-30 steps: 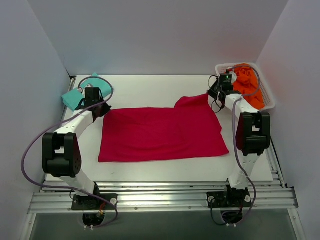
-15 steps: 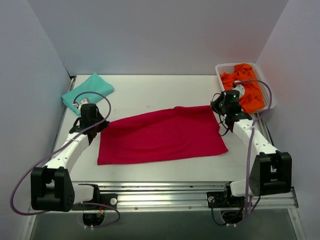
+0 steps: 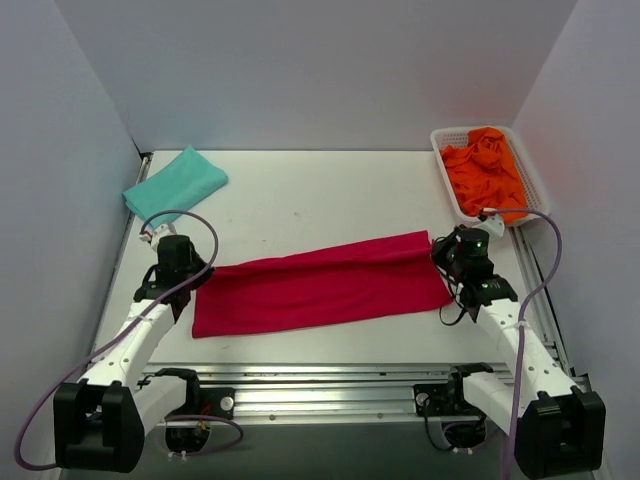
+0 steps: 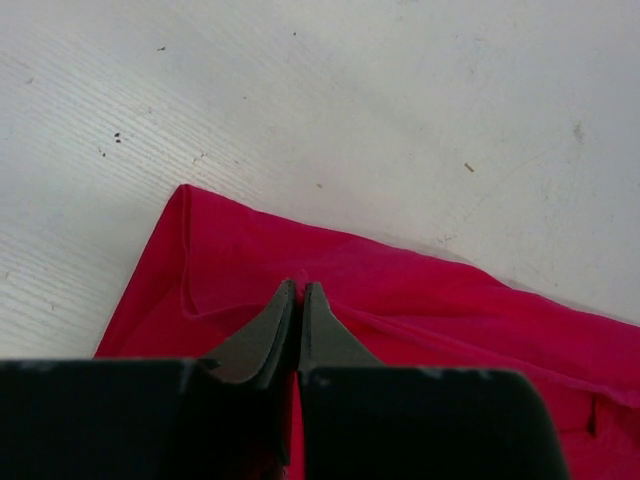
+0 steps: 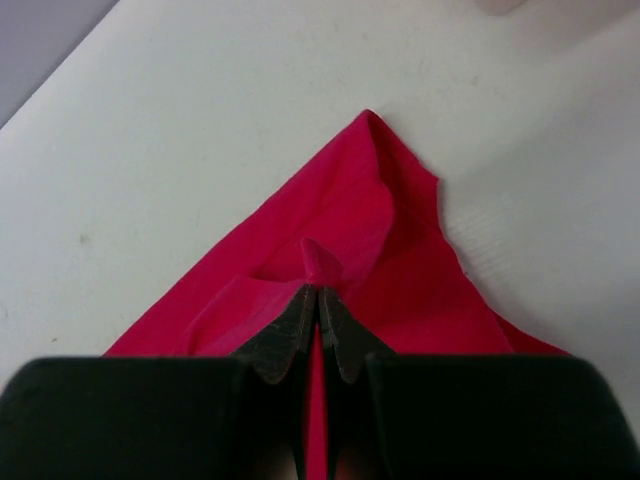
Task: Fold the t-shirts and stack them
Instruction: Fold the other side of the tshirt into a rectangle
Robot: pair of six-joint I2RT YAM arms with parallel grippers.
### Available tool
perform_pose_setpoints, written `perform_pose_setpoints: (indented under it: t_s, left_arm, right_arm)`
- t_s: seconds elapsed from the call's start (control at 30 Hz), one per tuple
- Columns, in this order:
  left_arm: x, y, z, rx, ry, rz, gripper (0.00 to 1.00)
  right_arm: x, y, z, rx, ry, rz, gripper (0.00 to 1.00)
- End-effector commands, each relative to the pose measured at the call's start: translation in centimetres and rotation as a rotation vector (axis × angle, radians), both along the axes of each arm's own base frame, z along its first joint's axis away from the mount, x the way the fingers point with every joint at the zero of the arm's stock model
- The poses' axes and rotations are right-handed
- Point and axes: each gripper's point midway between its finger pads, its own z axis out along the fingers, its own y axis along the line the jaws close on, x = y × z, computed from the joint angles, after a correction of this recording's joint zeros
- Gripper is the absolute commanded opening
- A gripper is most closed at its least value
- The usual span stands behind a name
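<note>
On the tabletop (image 3: 320,200) the teal t-shirt (image 3: 175,184) lies folded at far left, the left hand (image 4: 298,300) and right hand (image 5: 318,300) pinch the half-folded red t-shirt (image 3: 320,288) in the middle, and the orange t-shirts (image 3: 485,170) wait in the basket (image 3: 537,185).

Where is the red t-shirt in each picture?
Top external: the red t-shirt lies as a wide band across the lower middle of the white table.
Left wrist: it fills the lower part, pinched by the left pincer.
Right wrist: it sits at the centre and bottom, pinched by the right pincer.
Shared landmark: the white table bordering the shirt.
</note>
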Motion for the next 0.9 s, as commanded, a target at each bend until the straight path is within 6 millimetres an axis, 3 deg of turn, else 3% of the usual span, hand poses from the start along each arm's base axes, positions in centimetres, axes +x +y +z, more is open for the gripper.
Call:
perform_pose_setpoints:
  t_s: [0.0,0.17,0.3,0.33,0.37,0.4,0.43,0.47,0.53,0.67,0.7,0.73,0.8,0.87]
  left_arm:
    - [-0.5,0.6,0.0,0.018,-0.014,0.03,0.02]
    - [-1.5,1.0,-1.1,0.024,0.017,0.06,0.03]
    - [-2.3,1.5,-0.6,0.005,0.006,0.111,0.13]
    - [-2.7,1.5,-0.7,0.001,0.014,0.119,0.43]
    - [-2.9,1.7,-0.6,0.002,0.017,0.133,0.66]
    - [-2.9,1.8,0.2,-0.008,-0.006,0.149,0.88]
    - [-3.4,2.0,0.3,-0.005,0.003,0.162,0.94]
    - [-3.5,2.3,1.2,-0.002,-0.022,0.179,0.94]
    - [-3.7,2.7,2.5,-0.001,-0.051,0.198,0.94]
    - [-3.5,2.9,6.5,-0.014,-0.163,0.21,0.94]
    - [-3.0,2.6,7.8,-0.027,-0.209,0.196,0.94]
    - [-2.5,2.2,8.7,-0.038,-0.238,0.173,0.94]
    - [-0.2,0.8,11.4,-0.065,-0.339,0.096,0.94]
    - [1.6,-2.4,12.9,-0.127,-0.392,-0.059,0.95]
  right_arm:
    - [-1.5,-0.7,-1.7,0.003,0.024,-0.055,0.0]
    - [-3.1,-0.7,-3.7,0.068,0.041,-0.098,0.0]
    - [-4.9,-1.9,-5.4,0.108,0.066,-0.221,0.0]
    - [-5.1,-2.2,-5.4,0.115,0.058,-0.247,0.0]
    - [-5.4,-2.4,-5.3,0.123,0.036,-0.266,0.01]
    - [-6.0,-3.0,-5.8,0.115,0.051,-0.307,0.1]
    - [-6.2,-3.4,-5.8,0.112,0.045,-0.33,0.21]
    - [-6.2,-3.7,-5.3,0.113,0.025,-0.35,0.51]
    - [-6.3,-4.6,-4.8,0.096,0.012,-0.402,0.81]
    - [-5.0,-4.7,-2.4,0.098,-0.036,-0.409,0.82]
    - [-4.2,-4.3,-1.0,0.115,-0.075,-0.397,0.82]
    - [-3.7,-3.6,-1.1,0.118,-0.065,-0.366,0.8]
    - [-1.8,-2.0,1.1,0.157,-0.149,-0.295,0.79]
    - [-0.3,-0.2,1.2,0.159,-0.148,-0.221,0.78]
